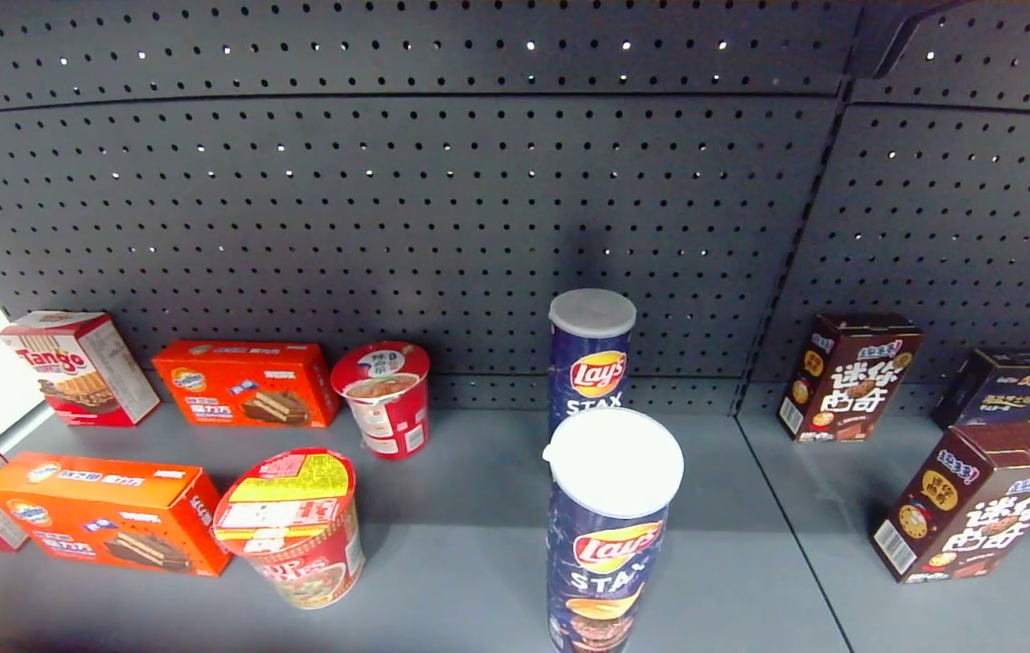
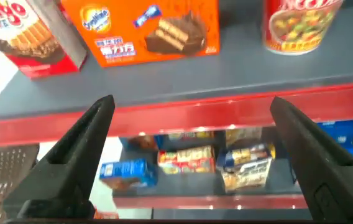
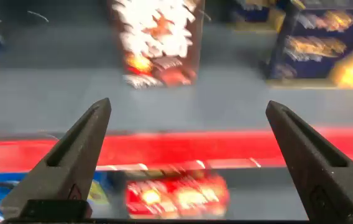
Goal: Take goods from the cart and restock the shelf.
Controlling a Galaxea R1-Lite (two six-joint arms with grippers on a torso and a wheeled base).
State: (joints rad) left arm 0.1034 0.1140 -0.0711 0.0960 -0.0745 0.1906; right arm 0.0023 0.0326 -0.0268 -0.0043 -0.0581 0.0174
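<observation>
Left end effector (image 2: 190, 102) and right end effector (image 3: 189, 104) gape before shelf (image 2: 164, 84).

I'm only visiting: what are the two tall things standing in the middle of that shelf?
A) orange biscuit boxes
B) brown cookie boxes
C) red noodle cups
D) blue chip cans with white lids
D: the front chip can and the rear chip can stand upright, one behind the other, mid-way along the shelf. Both are tall, blue and white-lidded.

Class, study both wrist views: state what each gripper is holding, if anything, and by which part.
Nothing is held. The left gripper and the right gripper are both open, with nothing between their jaws.
</observation>
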